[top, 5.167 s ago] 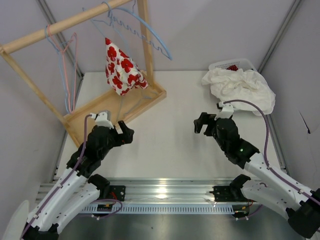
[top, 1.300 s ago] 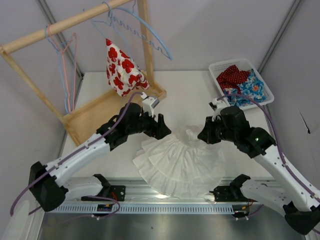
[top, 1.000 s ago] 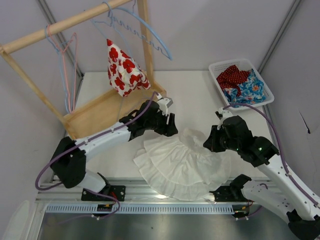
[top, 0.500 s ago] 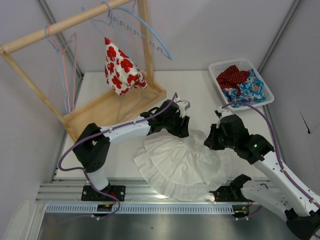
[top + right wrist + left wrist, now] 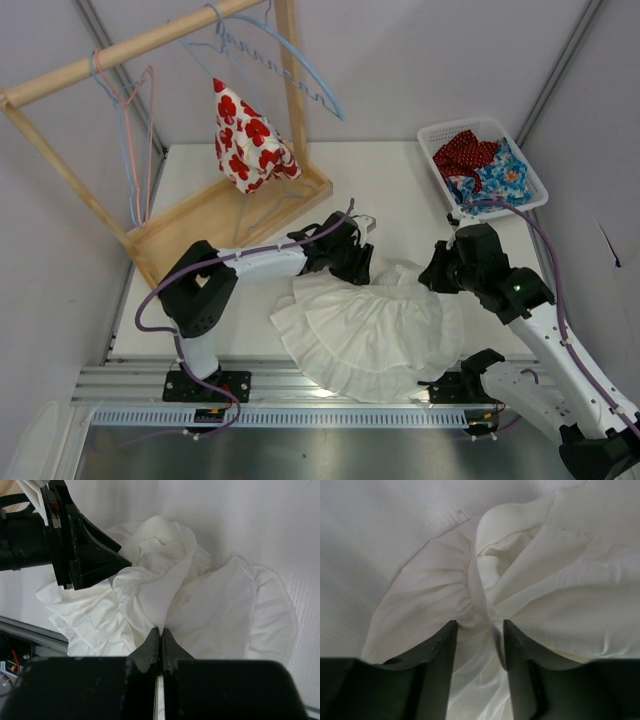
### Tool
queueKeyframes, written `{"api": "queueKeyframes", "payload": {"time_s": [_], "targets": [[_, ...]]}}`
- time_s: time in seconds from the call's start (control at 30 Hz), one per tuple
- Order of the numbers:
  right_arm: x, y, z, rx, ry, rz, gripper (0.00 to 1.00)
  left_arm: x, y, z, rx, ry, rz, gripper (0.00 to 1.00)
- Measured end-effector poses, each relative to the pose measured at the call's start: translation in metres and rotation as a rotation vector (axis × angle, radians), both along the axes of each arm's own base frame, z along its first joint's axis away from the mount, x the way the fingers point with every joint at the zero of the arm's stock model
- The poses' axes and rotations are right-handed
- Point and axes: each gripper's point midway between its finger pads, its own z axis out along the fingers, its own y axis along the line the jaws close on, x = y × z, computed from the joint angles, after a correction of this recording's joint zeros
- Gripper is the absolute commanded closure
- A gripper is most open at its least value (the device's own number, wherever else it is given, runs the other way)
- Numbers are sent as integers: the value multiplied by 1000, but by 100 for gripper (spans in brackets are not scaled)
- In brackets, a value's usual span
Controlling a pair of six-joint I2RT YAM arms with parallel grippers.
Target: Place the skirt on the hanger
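The white skirt [image 5: 370, 325] lies spread on the table near the front edge. Its gathered waistband [image 5: 470, 595] bunches up at the far side. My left gripper [image 5: 358, 268] is down on that bunch, and its fingers [image 5: 442, 650] stand apart with a fold of fabric between them. The right gripper [image 5: 160, 630] is shut on a raised fold of the skirt [image 5: 220, 610] at its right side [image 5: 437, 275]. An empty light-blue hanger [image 5: 300, 70] hangs from the wooden rack [image 5: 290, 110] at the back left.
A red-and-white patterned garment [image 5: 245, 135] hangs on the rack. Pink and blue hangers [image 5: 135, 130] hang further left. The rack's base frame [image 5: 200, 225] lies on the table. A white basket [image 5: 455, 127] of coloured clothes stands back right.
My left arm has reached right and come down onto the skirt's waistband, its jaws narrowing. The right gripper has shifted slightly right and closed on the fabric.
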Motion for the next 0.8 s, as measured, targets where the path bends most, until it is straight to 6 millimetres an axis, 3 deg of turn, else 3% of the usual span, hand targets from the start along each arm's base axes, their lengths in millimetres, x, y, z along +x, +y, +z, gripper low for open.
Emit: {"api": "queueKeyframes", "payload": {"time_s": [0.03, 0.1, 0.13, 0.27, 0.37, 0.47, 0.57, 0.67, 0.73, 0.8], "targets": [[0, 0, 0, -1, 0, 2, 100, -1, -1, -2, -4, 8, 0, 64], [0, -1, 0, -2, 0, -1, 100, -2, -4, -1, -18, 15, -11, 93], [1, -1, -1, -4, 1, -4, 100, -3, -7, 1, -32, 15, -21, 100], [8, -9, -8, -33, 24, -48, 100, -7, -9, 7, -46, 10, -41, 100], [22, -16, -9, -68, 41, -108, 100, -2, 2, 29, -15, -48, -14, 100], [42, -19, 11, -70, 5, -159, 100, 16, 15, 92, -24, -201, 47, 100], [69, -21, 51, -47, -85, -211, 100, 31, 33, 190, -107, -418, 128, 100], [92, -18, 98, 5, -204, -250, 100, 29, 66, 297, -239, -632, 227, 100], [101, -14, 124, 51, -263, -264, 100, 20, 85, 337, -295, -704, 265, 100], [106, -9, 141, 93, -298, -267, 100, 12, 98, 353, -319, -728, 285, 100]]}}
